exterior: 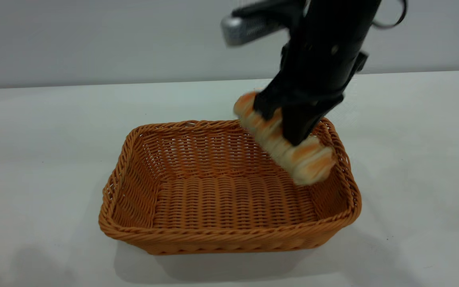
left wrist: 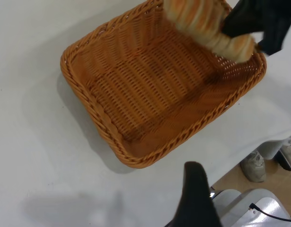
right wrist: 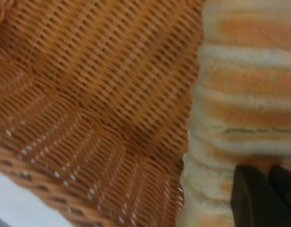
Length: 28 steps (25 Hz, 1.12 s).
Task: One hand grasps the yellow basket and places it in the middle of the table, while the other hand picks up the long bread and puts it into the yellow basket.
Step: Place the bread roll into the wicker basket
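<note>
The yellow basket [exterior: 229, 191] stands on the white table [exterior: 34, 159] near the middle, its inside bare. My right gripper [exterior: 284, 124] is shut on the long bread [exterior: 305, 157] and holds it slanted over the basket's right end, the lower end dipping below the rim. In the right wrist view the bread [right wrist: 244, 94] fills one side, with a black finger [right wrist: 259, 198] on it and the basket weave [right wrist: 88, 94] close behind. The left wrist view shows the basket [left wrist: 150, 94], the bread [left wrist: 207, 23] and the right gripper [left wrist: 259, 23] from above. My left gripper [left wrist: 197, 203] hangs apart from the basket.
The table's edge [left wrist: 259, 137] runs close past the basket in the left wrist view, with floor, a shoe [left wrist: 254, 165] and a white base beyond it. The silver-grey module [exterior: 245, 28] sits high on the right arm. Bare tabletop lies left and right of the basket.
</note>
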Tool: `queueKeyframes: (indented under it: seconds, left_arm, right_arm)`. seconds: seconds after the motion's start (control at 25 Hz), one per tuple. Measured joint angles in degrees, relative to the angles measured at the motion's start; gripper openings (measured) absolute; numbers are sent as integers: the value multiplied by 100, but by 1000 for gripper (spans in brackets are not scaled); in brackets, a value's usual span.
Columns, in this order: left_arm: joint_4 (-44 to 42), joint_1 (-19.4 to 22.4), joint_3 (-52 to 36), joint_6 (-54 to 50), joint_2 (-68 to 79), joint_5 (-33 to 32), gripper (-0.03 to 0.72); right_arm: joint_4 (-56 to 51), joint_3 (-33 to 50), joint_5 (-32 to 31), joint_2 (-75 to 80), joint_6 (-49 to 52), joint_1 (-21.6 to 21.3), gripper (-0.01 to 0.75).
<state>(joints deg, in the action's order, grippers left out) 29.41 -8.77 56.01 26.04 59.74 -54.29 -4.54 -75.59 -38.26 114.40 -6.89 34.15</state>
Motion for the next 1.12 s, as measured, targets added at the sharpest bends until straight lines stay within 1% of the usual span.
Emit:
queueKeyframes:
  seconds: [0.24,0.36,0.44,0.48,0.68,0.76,0.8,0.88,1.12]
  left_arm:
    - [0,0,-5,0,0,0,586]
    - [0,0,-5,0,0,0,586]
    - [0,0,-5,0,0,0,586]
    - [0,0,-5,0,0,0,586]
    - [-23,0,-5,0,0,-5,586]
    - [-126,0,-5,-11,0,-5,586]
    - [-201,0,-5,-38,0,-5,586]
    - [-369,0,-5,-160,0,-5,586]
    - [-1029,0,-129,-688,-316,1,586]
  right_arm:
    - [-147,0,361,503,-126,12,21]
    - [-176,0,500,627,-285,12,53]
    - [-176,0,604,648,-344,12,106]
    - [-176,-2,647,648,-358,12,150]
    - [-176,-2,733,648,-397,12,418]
    - [-176,-2,721,648,-403,12,485]
    - [-176,-2,703,648,-410,12,506]
    - [-176,-2,670,648,-509,12,525]
    - [-122,-2,643,542,-662,12,526]
